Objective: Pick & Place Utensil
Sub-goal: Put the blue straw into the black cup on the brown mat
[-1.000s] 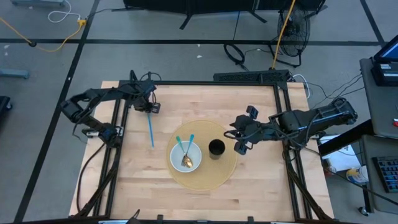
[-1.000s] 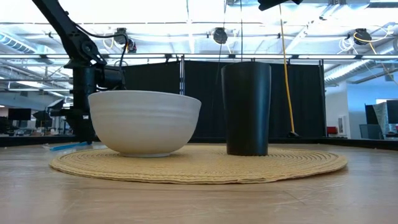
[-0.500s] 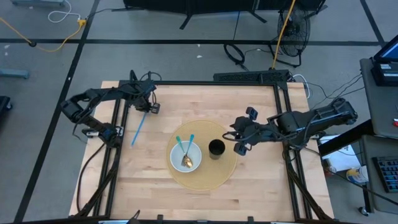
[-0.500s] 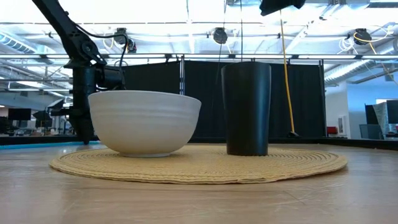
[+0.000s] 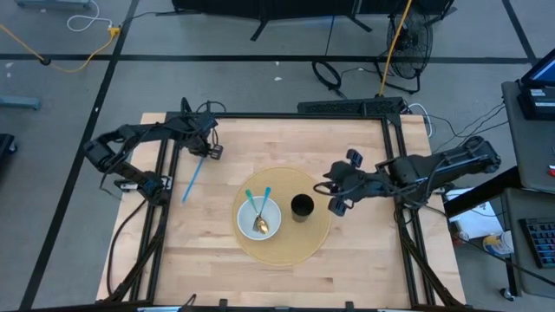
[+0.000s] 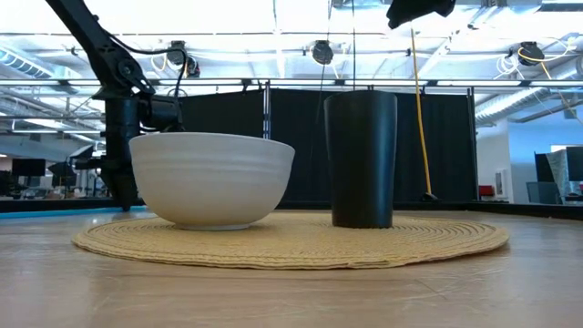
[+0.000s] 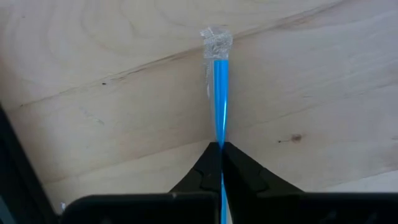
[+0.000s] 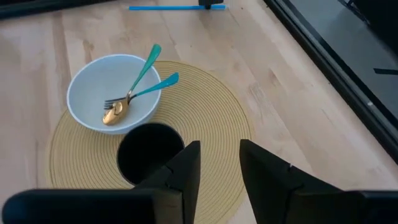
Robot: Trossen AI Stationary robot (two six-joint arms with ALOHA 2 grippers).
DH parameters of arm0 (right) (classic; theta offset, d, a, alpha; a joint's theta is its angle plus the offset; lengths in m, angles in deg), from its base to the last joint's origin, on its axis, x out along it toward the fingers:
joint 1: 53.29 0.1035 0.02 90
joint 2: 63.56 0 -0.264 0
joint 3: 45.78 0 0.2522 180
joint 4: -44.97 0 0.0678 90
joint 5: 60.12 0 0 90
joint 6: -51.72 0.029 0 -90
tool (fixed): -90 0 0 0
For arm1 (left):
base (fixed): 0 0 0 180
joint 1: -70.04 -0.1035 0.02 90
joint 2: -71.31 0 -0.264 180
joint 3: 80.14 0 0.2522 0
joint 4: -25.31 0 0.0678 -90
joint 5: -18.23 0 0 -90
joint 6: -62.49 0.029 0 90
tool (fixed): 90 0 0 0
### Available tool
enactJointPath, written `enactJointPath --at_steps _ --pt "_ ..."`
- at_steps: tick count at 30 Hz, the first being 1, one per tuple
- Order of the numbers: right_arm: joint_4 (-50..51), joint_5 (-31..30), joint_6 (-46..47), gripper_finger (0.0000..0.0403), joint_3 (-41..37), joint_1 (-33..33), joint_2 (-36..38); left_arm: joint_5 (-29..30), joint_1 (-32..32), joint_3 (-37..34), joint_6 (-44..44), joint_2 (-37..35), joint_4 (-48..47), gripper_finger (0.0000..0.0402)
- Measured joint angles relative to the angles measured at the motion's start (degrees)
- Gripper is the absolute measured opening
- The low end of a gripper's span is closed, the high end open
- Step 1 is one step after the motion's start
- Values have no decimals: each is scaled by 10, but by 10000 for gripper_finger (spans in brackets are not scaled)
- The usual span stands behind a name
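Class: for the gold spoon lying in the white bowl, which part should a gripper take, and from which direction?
Grip the teal handle near its free end, coming from straight above. The spoon leans with its gold head down in the bowl, handle sticking up over the rim, clear of the black cup.

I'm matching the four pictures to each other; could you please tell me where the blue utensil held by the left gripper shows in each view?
High view: blue utensil slants off the left gripper, left of the white bowl.
Low view: thin blue line low on the table, left of the bowl.
Left wrist view: runs up the middle.
Right wrist view: along the top edge, beyond the bowl.
Shared landmark: the bowl.
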Motion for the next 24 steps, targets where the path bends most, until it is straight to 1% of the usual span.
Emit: enactJointPath --at_steps 3,4,9,16,19,24 --pt "-1 0 7 105 0 0 5 -3 7 -3 13 -19 7 5" --pt "-2 0 7 105 0 0 7 -13 11 -3 14 -28 13 5" --pt "-15 0 7 104 0 0 7 -23 27 -2 23 -80 50 4" --pt "-32 -2 4 100 0 0 7 -56 52 -1 42 -157 100 5" --pt "-34 -11 4 98 0 0 7 -74 66 0 47 -196 130 3" --pt "-33 -33 3 97 0 0 7 -75 88 0 53 -267 175 3"
